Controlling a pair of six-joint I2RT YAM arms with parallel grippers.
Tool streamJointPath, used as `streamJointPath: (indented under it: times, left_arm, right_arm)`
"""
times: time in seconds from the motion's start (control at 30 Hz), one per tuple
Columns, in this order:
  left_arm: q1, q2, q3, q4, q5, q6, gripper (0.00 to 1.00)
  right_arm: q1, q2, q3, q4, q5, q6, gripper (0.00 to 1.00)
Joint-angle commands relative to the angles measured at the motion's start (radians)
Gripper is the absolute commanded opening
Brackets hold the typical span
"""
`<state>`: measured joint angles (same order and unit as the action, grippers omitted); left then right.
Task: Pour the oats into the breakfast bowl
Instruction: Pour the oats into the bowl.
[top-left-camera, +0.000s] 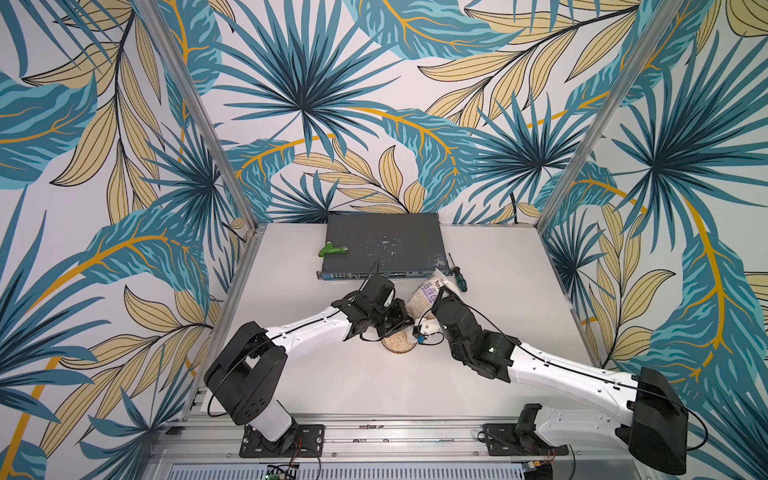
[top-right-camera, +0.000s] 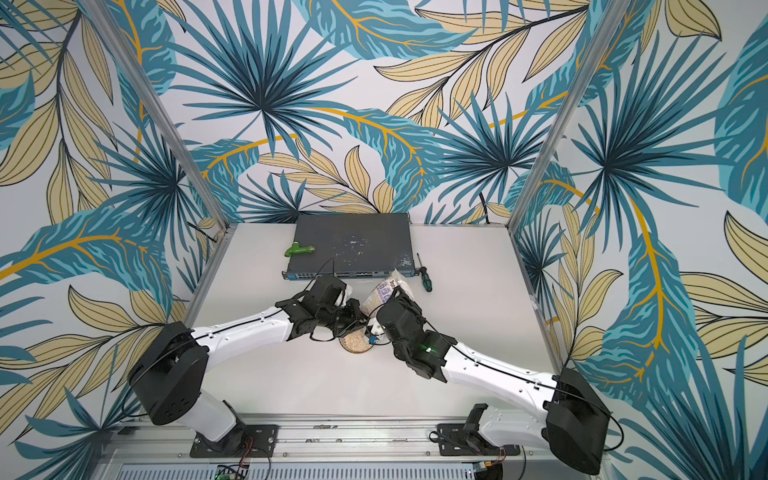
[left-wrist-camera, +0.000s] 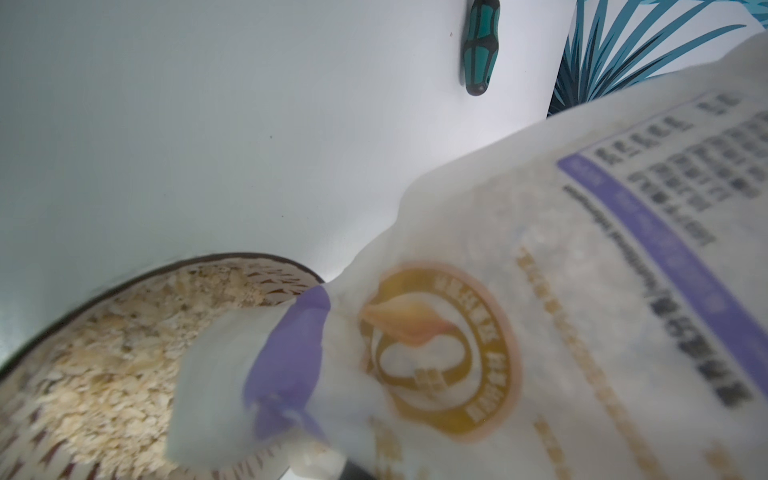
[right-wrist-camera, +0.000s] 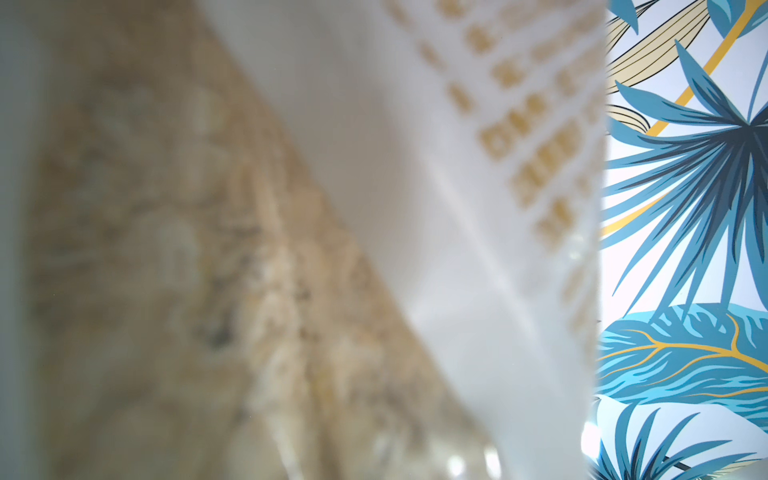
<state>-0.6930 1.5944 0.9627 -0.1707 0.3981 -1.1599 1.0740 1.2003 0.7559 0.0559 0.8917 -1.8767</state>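
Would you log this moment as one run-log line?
right gripper: holding oat bag tilted over breakfast bowl; left gripper: shut, pinching bag; bowl: holds oats

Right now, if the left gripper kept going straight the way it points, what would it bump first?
The oat bag. It fills the left wrist view right in front of the left gripper and is already pinched in it. The bag's corner hangs over the breakfast bowl.

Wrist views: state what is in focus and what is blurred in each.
Right wrist view: the crinkly clear plastic oat bag fills the frame, badly blurred; only the leaf-print wall is sharp. Left wrist view: bag print soft, the green-and-black screwdriver handle crisper.
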Motion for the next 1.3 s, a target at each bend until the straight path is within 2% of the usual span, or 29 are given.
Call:
streamJointPath:
  times: [0.0,0.27,0.93,1.27]
  left_arm:
    - [0.020,0.068,-0.059,-0.157,-0.164,0.003,0.00]
    - [0.018,0.055,-0.062,-0.154,-0.160,0.002,0.00]
    - [0.018,0.041,0.013,-0.194,-0.161,0.015,0.00]
    - [0.018,0.043,0.035,-0.214,-0.163,0.026,0.00]
  right_arm:
    - [0.010,-0.069,0.069,0.399,0.026,0.070,0.00]
    - [0.011,-0.070,0.063,0.415,0.018,0.067,0.00]
    - [-0.025,-0.239,-0.122,0.383,0.018,0.135,0.00]
    - [-0.044,-0.262,-0.199,0.409,0.009,0.158,0.00]
